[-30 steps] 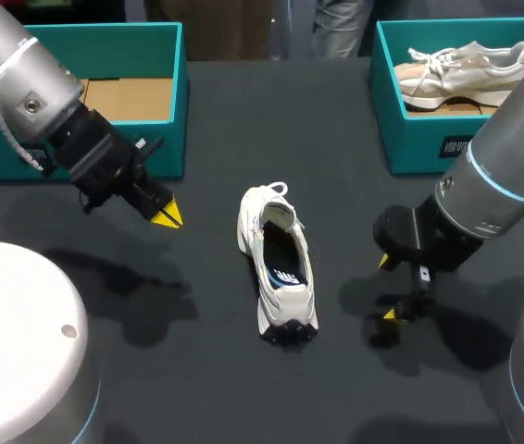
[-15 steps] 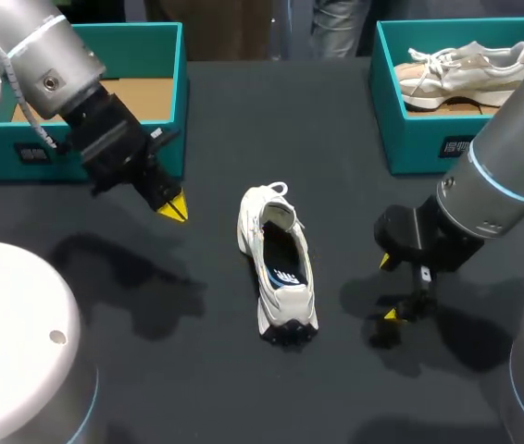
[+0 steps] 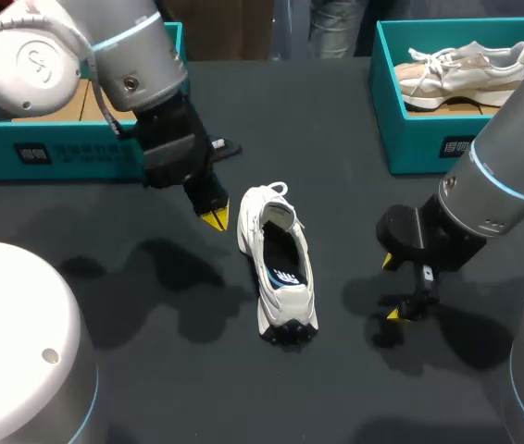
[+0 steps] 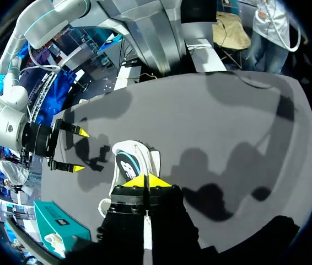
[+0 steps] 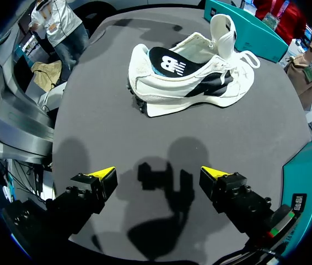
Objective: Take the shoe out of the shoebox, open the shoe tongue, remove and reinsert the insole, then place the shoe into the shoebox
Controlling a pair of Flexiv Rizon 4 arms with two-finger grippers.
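A white shoe (image 3: 279,270) with a dark insole lies on the black table, tongue lifted, toe toward the far side. My left gripper (image 3: 213,218) is shut and empty, its yellow tips just left of the shoe's toe end; in the left wrist view the shoe (image 4: 131,165) lies right beyond my left gripper (image 4: 146,180). My right gripper (image 3: 392,288) stands open and empty to the right of the shoe's heel. In the right wrist view my right gripper (image 5: 157,175) is wide apart and the shoe (image 5: 192,77) lies ahead on its side of the table.
A teal shoebox (image 3: 77,153) with a cardboard floor stands at the far left. A second teal box (image 3: 410,139) at the far right holds a beige shoe (image 3: 461,69). My right gripper (image 4: 68,149) shows beyond the shoe in the left wrist view.
My left arm has swung right from beside the left shoebox to the shoe's toe end, its gripper staying shut. The right arm and the shoe have not moved.
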